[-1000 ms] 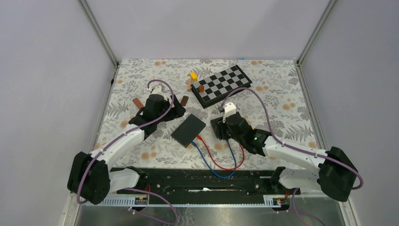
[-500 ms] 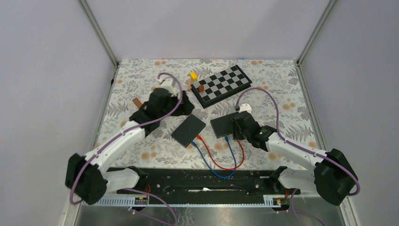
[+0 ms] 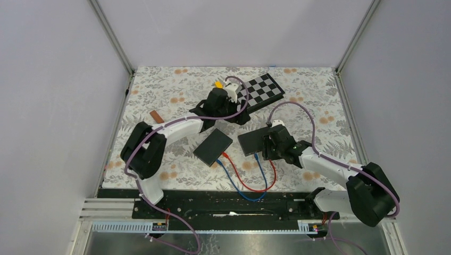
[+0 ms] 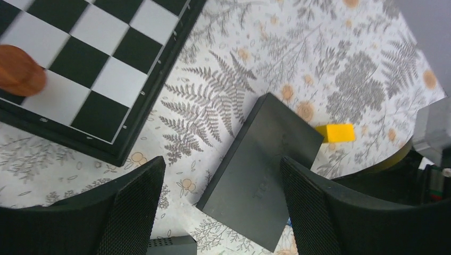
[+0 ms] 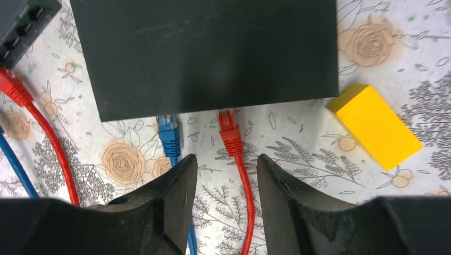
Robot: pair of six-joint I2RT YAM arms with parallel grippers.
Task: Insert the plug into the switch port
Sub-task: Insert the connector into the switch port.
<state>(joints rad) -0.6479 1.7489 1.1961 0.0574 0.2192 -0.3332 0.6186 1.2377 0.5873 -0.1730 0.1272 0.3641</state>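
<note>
Two flat black switches lie mid-table: the left one [image 3: 213, 146] and the right one [image 3: 251, 141]. In the right wrist view the right switch [image 5: 205, 53] fills the top. A red plug [image 5: 228, 132] and a blue plug [image 5: 169, 133] lie with their tips at its near edge; I cannot tell if they are seated. My right gripper [image 5: 227, 180] is open, empty, and straddles the red cable just behind its plug. The left switch's port row [image 5: 24, 21] has another red plug [image 5: 13, 87] at it. My left gripper [image 4: 220, 212] is open and empty above the table by the chessboard's near corner.
A chessboard [image 3: 252, 94] with a brown piece [image 4: 18, 69] lies at the back. A yellow block [image 5: 375, 125] sits beside the right switch. Another yellow block [image 3: 218, 84] and a brown block [image 3: 156, 116] lie further left. Red [image 3: 252, 183] and blue [image 3: 240, 191] cables loop toward the near edge.
My left arm has swung from the left side of the table right and back, to the chessboard's near corner. My right gripper has shifted a little to the right switch's near edge.
</note>
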